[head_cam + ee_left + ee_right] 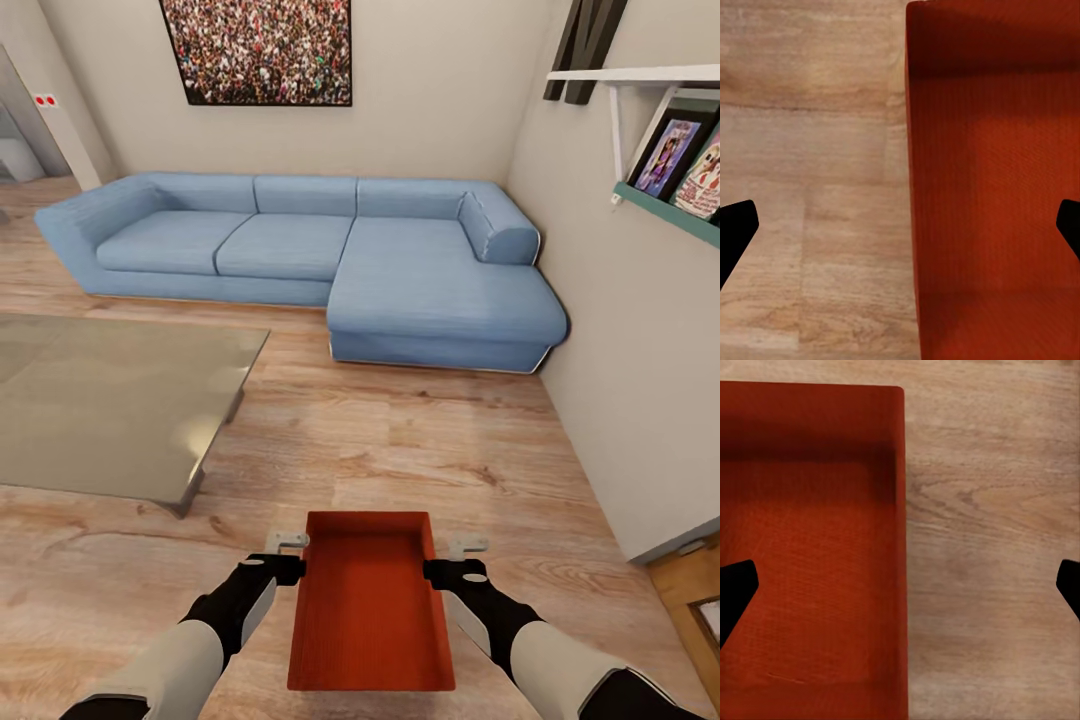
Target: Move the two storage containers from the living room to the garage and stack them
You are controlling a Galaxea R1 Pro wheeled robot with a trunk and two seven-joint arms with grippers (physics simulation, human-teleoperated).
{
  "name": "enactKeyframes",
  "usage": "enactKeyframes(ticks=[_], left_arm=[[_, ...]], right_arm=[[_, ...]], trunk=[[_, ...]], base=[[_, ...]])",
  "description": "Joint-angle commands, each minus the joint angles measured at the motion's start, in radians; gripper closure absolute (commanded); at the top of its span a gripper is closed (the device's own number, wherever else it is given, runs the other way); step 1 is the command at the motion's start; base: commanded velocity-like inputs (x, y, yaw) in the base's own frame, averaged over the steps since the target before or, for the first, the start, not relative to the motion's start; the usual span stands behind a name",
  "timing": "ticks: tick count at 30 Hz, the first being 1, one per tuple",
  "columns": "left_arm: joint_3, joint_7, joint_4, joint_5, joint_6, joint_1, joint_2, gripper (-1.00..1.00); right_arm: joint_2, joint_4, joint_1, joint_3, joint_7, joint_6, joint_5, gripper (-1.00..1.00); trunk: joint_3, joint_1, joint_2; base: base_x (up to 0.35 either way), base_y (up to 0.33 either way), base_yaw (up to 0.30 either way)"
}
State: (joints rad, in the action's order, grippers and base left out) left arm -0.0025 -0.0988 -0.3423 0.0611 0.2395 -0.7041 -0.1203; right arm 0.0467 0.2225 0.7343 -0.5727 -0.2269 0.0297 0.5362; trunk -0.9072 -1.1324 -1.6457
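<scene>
You are not getting any readable text here. The two framed covers [683,160] standing on the shelf [668,214] at the right wall are showing coloured figures, but any lettering on them is too small and blurred to read. The small white plate with two red marks [45,100] on the far left wall is giving no legible characters. The crowd picture [259,50] above the sofa is carrying no words.
</scene>
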Motion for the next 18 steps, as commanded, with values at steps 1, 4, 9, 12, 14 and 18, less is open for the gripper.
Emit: enactKeyframes(ticks=[1, 4, 9, 12, 14, 18], left_arm=[[0.0, -0.002, -0.003, 0.006, 0.006, 0.0, 0.0, -1.0], [-0.001, -0.002, -0.007, 0.006, 0.006, 0.0, -0.001, -1.0], [-0.002, -0.003, -0.01, 0.006, 0.006, 0.0, -0.001, -1.0], [-0.002, -0.004, -0.01, 0.006, 0.007, 0.0, -0.001, -1.0], [-0.002, -0.004, -0.01, 0.006, 0.007, 0.0, -0.001, -1.0], [-0.002, -0.003, -0.005, 0.006, 0.006, 0.0, -0.001, -1.0]], right_arm=[[0.0, 0.002, 0.0, -0.008, -0.007, 0.003, 0.007, -1.0], [0.0, 0.002, 0.0, -0.007, -0.022, 0.003, 0.01, -1.0], [0.007, 0.003, 0.0, -0.006, -0.104, 0.003, 0.014, -1.0], [0.009, 0.003, 0.0, -0.006, -0.118, 0.003, 0.014, -1.0], [0.009, 0.003, 0.0, -0.006, -0.119, 0.002, 0.013, -1.0], [0.01, 0.003, 0.0, -0.01, -0.115, -0.001, 0.003, -1.0]], trunk=[[-0.001, 0.0, 0.0], [-0.001, 0.0, 0.0], [-0.001, 0.0, 0.0], [-0.001, 0.0, 0.0], [-0.001, 0.0, 0.0], [-0.003, 0.0, 0.0]], base=[[0.0, 0.0, 0.006], [0.0, 0.0, -0.056], [0.0, 0.0, -0.187], [0.0, 0.0, -0.228], [0.0, 0.0, -0.201], [0.0, 0.0, 0.016]])
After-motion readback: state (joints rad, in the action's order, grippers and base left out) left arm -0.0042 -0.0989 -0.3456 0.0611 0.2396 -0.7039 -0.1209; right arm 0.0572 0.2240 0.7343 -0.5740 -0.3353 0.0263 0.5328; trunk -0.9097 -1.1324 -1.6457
